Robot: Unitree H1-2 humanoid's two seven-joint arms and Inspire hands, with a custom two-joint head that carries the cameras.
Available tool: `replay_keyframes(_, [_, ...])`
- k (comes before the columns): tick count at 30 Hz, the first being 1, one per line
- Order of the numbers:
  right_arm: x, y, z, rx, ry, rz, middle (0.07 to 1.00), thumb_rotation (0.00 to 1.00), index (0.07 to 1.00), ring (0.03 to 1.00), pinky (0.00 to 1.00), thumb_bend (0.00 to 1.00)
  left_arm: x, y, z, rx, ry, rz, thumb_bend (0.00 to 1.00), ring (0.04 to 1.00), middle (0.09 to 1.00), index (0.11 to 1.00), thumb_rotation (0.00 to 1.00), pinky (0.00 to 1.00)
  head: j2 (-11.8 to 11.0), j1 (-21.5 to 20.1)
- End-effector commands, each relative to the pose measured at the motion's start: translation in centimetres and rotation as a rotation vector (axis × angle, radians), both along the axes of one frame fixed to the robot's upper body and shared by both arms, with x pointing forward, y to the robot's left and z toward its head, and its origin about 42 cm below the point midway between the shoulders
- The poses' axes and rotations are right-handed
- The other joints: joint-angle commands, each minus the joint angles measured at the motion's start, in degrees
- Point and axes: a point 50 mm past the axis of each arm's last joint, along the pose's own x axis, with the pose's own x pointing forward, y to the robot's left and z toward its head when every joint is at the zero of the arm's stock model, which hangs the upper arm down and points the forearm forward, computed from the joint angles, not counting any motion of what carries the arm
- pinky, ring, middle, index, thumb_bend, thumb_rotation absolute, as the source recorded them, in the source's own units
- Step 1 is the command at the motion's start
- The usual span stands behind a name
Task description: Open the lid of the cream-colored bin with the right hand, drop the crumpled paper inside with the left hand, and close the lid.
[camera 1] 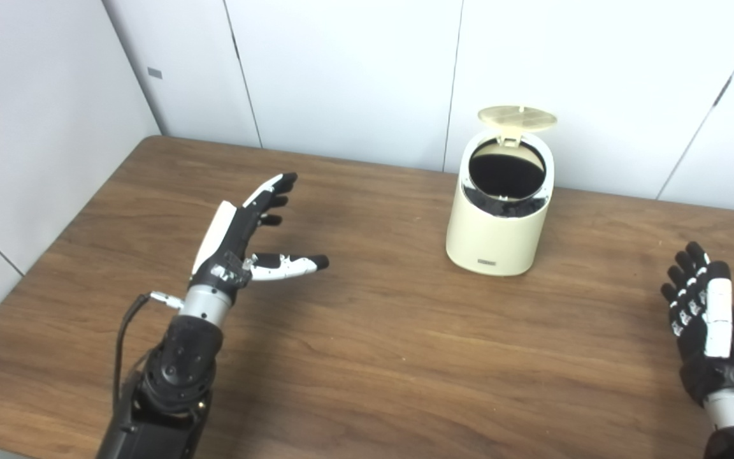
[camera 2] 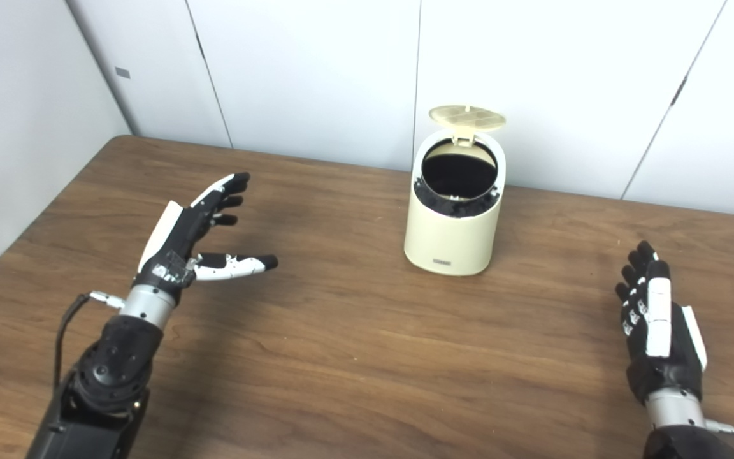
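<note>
- On the wooden tabletop (camera 1: 367, 357), in the left eye view, you see the cream-colored bin (camera 1: 497, 220) standing upright toward the back, near the wall, with its lid (camera 1: 517, 117) flipped up on the rear hinge and the dark mouth exposed.
- Your left hand (camera 1: 246, 239) hovers well to the left of the bin, fingers spread wide and thumb out, holding nothing.
- Your right hand (camera 1: 711, 319) sits far to the right of the bin, fingers straight and apart, also empty.
- No crumpled paper shows anywhere in this view; it may already lie inside, but the dark interior hides it.
- In the right eye view, the same layout holds: the bin (camera 2: 455, 204) between the two hands, lid (camera 2: 467, 116) raised, left hand (camera 2: 192, 239) wide open, right hand (camera 2: 657, 325) open with its thumb side toward you.
- Again no paper is visible, and you cannot see into the bin's bottom.
- The step in hand looks like closing the lid. Bring your right hand in above and behind the raised lid, press it forward and down gently with flat fingers, and avoid pushing the light bin sideways or tipping it.
</note>
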Motion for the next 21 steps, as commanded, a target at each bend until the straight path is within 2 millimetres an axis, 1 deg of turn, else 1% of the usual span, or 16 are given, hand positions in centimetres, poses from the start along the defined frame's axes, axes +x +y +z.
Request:
replay_keyframes(1, [0.8, 0.1, 2.1, -0.017, -0.076, 0.016, 1.000, 1.00, 1.000, 1.000, 1.00, 0.50, 0.2, 0.7, 2.8, 0.170, -0.043, 0.004, 0.93, 0.901, 0.919, 0.892, 0.11, 0.82, 0.1, 0.2])
replay_keyframes(3, [0.9, 0.0, 2.1, -0.018, -0.073, 0.021, 1.000, 1.00, 1.000, 1.000, 1.00, 0.50, 0.3, 1.5, 3.2, 0.305, -0.006, 0.026, 0.96, 0.899, 0.906, 0.872, 0.10, 0.80, 0.1, 0.2])
replay_keyframes(6, [1.0, 0.0, 2.1, -0.019, -0.071, 0.025, 1.000, 1.00, 1.000, 1.000, 1.00, 0.49, 0.4, 2.3, 3.4, 0.414, 0.032, 0.045, 0.99, 0.891, 0.893, 0.855, 0.07, 0.78, 0.3, 0.4])
replay_keyframes(9, [1.0, 0.0, 2.2, -0.022, -0.067, 0.028, 1.000, 1.00, 1.000, 1.000, 1.00, 0.49, 0.5, 3.5, 3.5, 0.505, 0.093, 0.059, 1.00, 0.901, 0.888, 0.858, 0.08, 0.78, 0.5, 0.5])
replay_keyframes(11, [1.0, 0.0, 2.2, -0.017, -0.066, 0.029, 1.000, 1.00, 1.000, 1.000, 1.00, 0.48, 0.6, 4.3, 3.4, 0.554, 0.129, 0.074, 1.00, 0.904, 0.882, 0.854, 0.08, 0.78, 0.5, 0.6])
replay_keyframes(15, [1.1, -0.3, 2.0, -0.015, -0.060, 0.036, 1.000, 1.00, 1.000, 1.000, 1.00, 0.50, 0.8, 5.5, 3.1, 0.644, 0.177, 0.098, 1.00, 0.898, 0.879, 0.843, 0.12, 0.82, 0.6, 0.9])
replay_keyframes(17, [1.2, -0.5, 1.8, -0.026, -0.060, 0.040, 1.000, 1.00, 1.000, 1.000, 1.00, 0.50, 0.8, 5.9, 3.0, 0.668, 0.201, 0.112, 1.00, 0.909, 0.889, 0.851, 0.15, 0.84, 0.6, 1.0])
replay_keyframes(21, [1.4, -0.5, 1.6, -0.031, -0.053, 0.049, 1.000, 1.00, 1.000, 1.000, 1.00, 0.51, 0.9, 6.7, 2.8, 0.702, 0.213, 0.135, 1.00, 0.900, 0.883, 0.841, 0.14, 0.84, 0.6, 1.0])
